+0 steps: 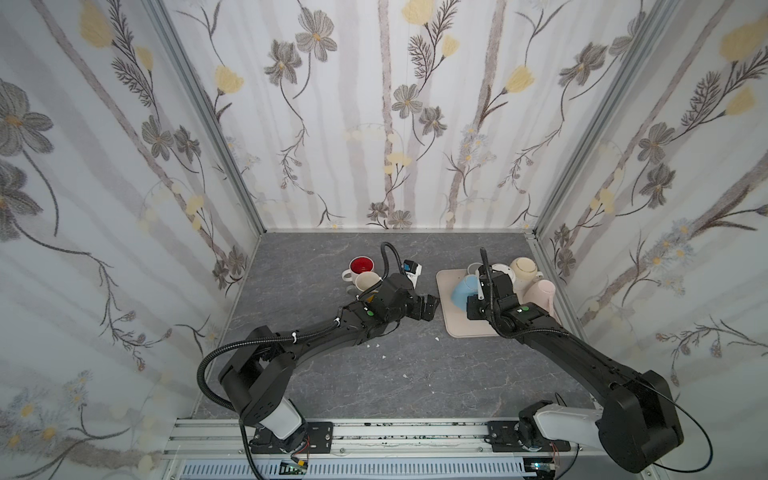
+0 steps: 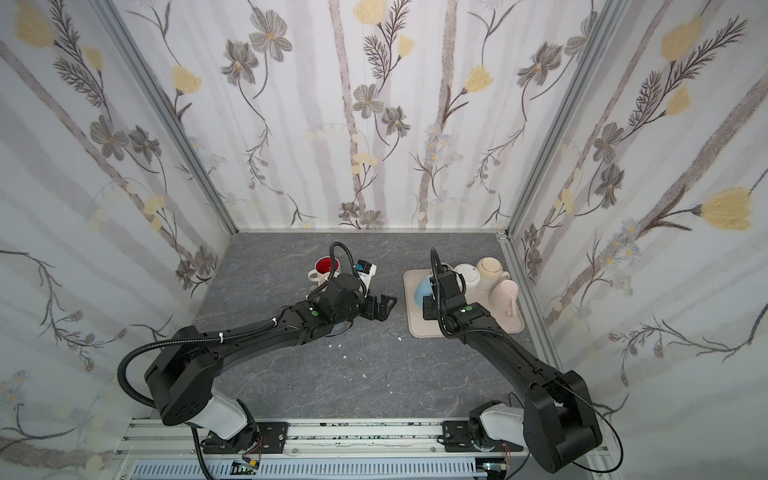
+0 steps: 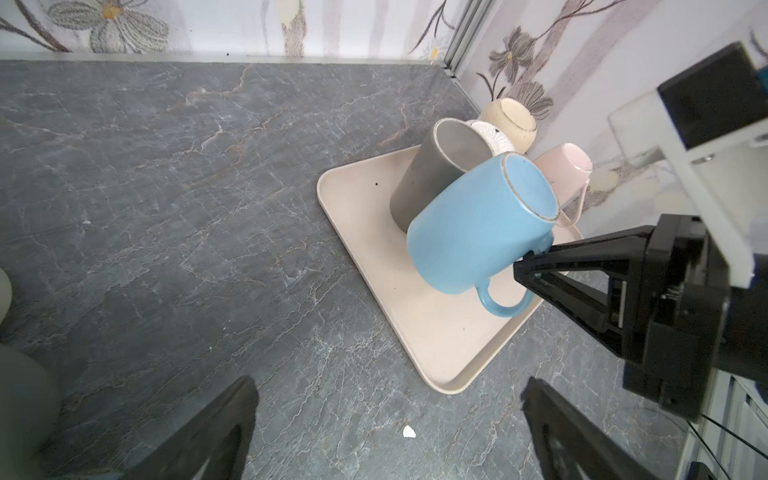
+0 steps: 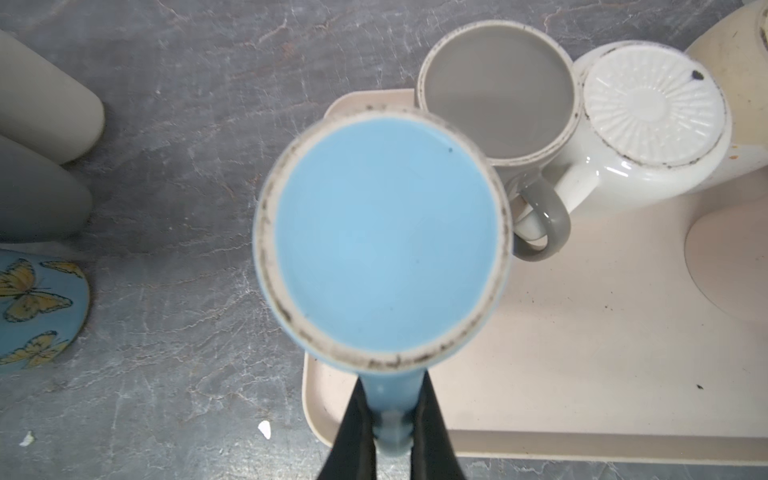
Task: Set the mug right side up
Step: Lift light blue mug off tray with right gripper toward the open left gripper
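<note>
The light blue mug [image 3: 478, 224] is bottom-up and tilted over the beige tray [image 3: 436, 345], base toward the right wrist camera [image 4: 382, 237]. My right gripper [image 4: 392, 399] is shut on its handle, one black finger on each side. In both top views the mug [image 1: 463, 291] [image 2: 426, 291] shows just left of the right wrist. Whether its mouth rim touches the tray I cannot tell. My left gripper [image 3: 386, 386] is open over the bare grey table, left of the tray [image 1: 428, 307], holding nothing.
A grey mug [image 4: 498, 91], a white ribbed-base mug [image 4: 652, 104], a cream mug [image 1: 524, 268] and a pink mug [image 1: 542, 293] stand bottom-up on the tray. A red-inside mug [image 1: 360, 265] and a cream mug [image 1: 368, 281] stand upright behind the left arm. Walls close in at the right and back.
</note>
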Motion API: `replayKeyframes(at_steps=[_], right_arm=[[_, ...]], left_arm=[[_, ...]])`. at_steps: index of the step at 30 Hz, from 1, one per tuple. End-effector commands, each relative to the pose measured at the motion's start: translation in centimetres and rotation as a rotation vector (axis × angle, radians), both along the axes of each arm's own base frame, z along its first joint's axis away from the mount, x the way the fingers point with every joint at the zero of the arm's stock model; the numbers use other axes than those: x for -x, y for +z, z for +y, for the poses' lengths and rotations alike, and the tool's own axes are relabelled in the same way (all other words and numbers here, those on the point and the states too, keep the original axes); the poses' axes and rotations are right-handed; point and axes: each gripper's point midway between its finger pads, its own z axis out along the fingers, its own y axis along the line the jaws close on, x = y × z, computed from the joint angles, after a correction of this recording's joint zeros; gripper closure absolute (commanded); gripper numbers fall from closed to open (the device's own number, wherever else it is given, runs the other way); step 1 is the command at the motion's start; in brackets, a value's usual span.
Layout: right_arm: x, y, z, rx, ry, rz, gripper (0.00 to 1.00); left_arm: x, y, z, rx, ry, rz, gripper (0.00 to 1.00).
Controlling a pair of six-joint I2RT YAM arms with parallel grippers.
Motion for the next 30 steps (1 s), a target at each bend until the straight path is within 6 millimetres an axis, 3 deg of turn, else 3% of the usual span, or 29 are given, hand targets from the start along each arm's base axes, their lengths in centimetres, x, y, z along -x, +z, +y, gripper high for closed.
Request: replayKeyframes(at_steps=[1, 6, 9, 12, 17, 24, 30], right_arm=[[-1.7, 3.3, 0.9, -0.115, -0.028, -0.149, 1.0], [-1.8, 5.1, 1.3, -0.219, -0.045, -0.213, 1.0], [-1.3, 5.1, 1.3, -0.277, -0.055, -0.223, 1.0], [-1.0, 7.0, 1.5, -0.375, -0.049, -0.277, 1.0], [-0.2, 10.8, 2.4, -0.559, 0.002, -0.382, 1.0], [1.5, 15.6, 4.5, -0.815, 0.146, -0.509, 1.0], [2.6, 17.3, 6.7, -0.957, 0.296, -0.532, 1.0]], left_arm=[[0.0, 2.5, -0.1, 0.104, -0.017, -0.042, 0.0], [0.8, 3.1, -0.3, 0.186, -0.048, -0.03, 0.02], [1.1, 2.3, -0.9, 0.214, -0.067, 0.014, 0.08], [1.5, 1.8, -1.6, 0.247, -0.088, 0.058, 0.12], [1.4, 3.4, -1.6, 0.288, -0.106, 0.024, 0.13], [0.8, 6.4, 0.7, 0.442, -0.118, 0.014, 0.14], [0.9, 7.8, 2.3, 0.514, -0.125, 0.021, 0.15]])
